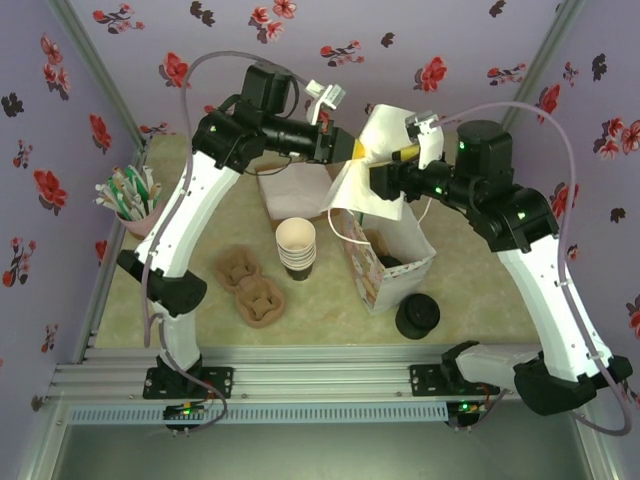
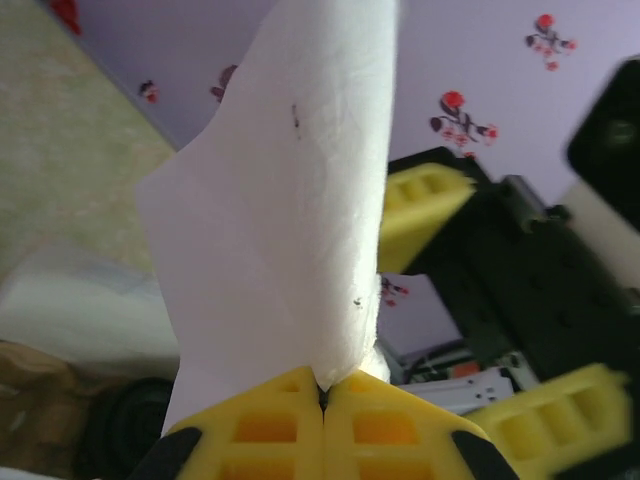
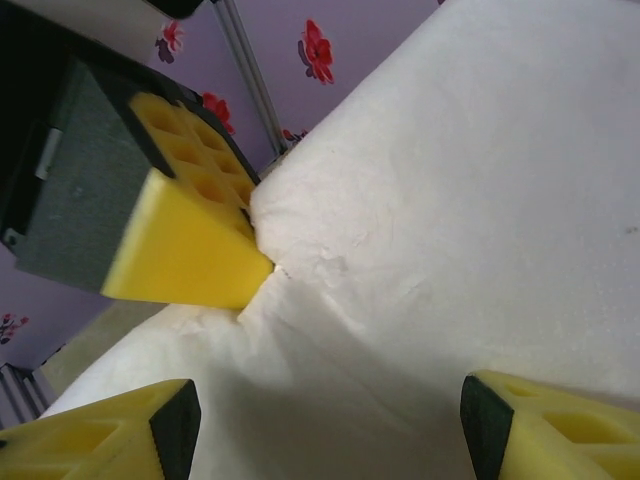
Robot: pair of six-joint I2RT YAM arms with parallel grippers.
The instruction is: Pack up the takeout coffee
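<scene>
My left gripper [image 2: 322, 385] has its jaws pressed together on a fold of white paper [image 1: 372, 175], held above the open printed bag [image 1: 368, 285]. My right gripper [image 3: 330, 400] faces it with jaws wide, one finger on either side of the sheet, gripping nothing. I see the takeout coffee [image 1: 392, 264] only as a dark patch inside the bag's mouth, so I cannot tell its axis or tilt. The bag stands mid-table, with the cup stack [image 1: 296, 245] just left of it and a black lid pile [image 1: 417, 316] near its front right corner. Bare table [image 1: 480, 290] lies further right.
</scene>
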